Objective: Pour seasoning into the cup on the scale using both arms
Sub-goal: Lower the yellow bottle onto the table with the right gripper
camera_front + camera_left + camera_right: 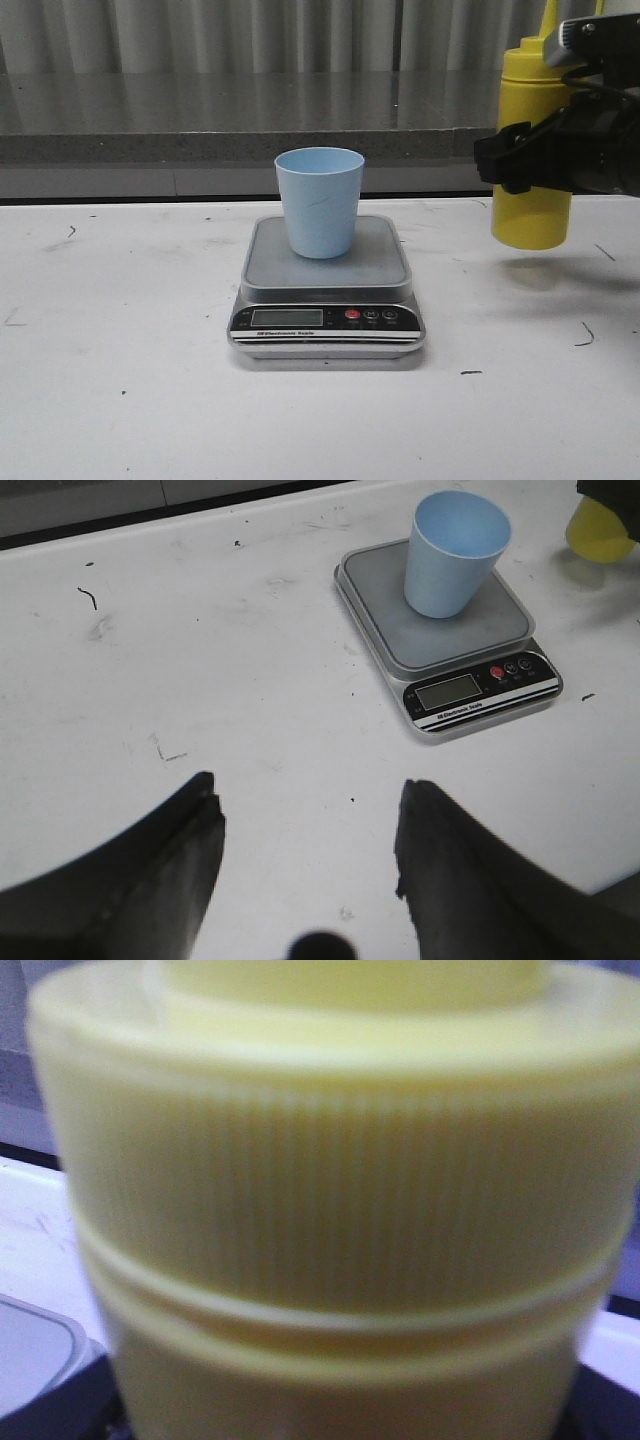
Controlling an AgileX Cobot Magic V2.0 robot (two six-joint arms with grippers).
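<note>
White, scuffed tabletop [120, 400] takes up most of the room in front, w/ a grey ledge [200, 110] behind it. Black right robot arm [600, 120] comes in from the right edge; its black gripper [530, 155] is clenched around the mid-body of the tall yellow plastic squeeze bottle [530, 215], which hangs upright, clear off the table, shadow under it. Bottle sits right of the scale, apart from it; nozzle tip cut off at the top of the front view. Right wrist cam is filled by the bottle's ribbed collar [330, 1190], blurry.

Flat silver digital kitchen scale [328, 290], black front panel, LCD + red button, sits mid-table. Small light blue plastic tumbler [319, 200] stands upright on its steel plate, roughly centred.

Left gripper [305, 825]: fingers [190, 840] spread apart, nothing btwn them, over bare table, well apart from the scale.
</note>
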